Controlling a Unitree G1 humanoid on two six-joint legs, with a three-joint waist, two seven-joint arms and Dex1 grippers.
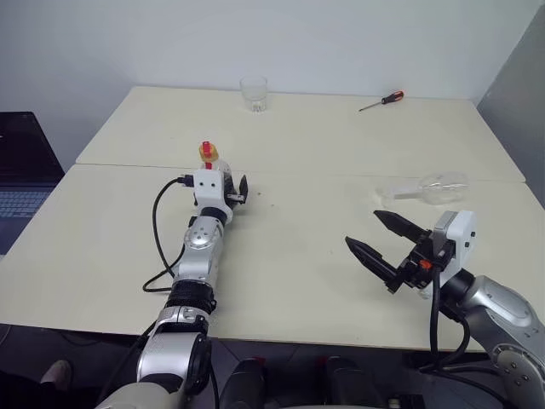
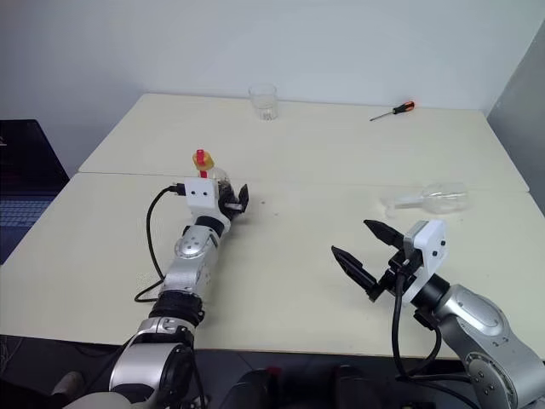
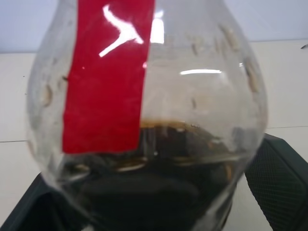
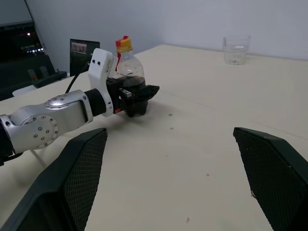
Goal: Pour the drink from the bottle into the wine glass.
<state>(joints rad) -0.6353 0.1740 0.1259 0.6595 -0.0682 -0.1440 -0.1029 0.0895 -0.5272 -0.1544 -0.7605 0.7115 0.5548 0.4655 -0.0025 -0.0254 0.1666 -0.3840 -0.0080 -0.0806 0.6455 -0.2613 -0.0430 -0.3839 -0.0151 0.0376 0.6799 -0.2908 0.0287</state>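
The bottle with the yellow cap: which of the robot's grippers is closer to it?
The left. The left gripper sits open around the bottle, one finger on each side. The right gripper hovers open, well away, near the wine glass lying on its side.

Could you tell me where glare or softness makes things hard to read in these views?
Left wrist view: bright highlights streak the bottle and its red label, and the close-up glass looks soft, though the dark drink is plain. Left eye view: the wine glass, lying on its side, nearly melts into the pale table. Right wrist view: the tumbler is faint.
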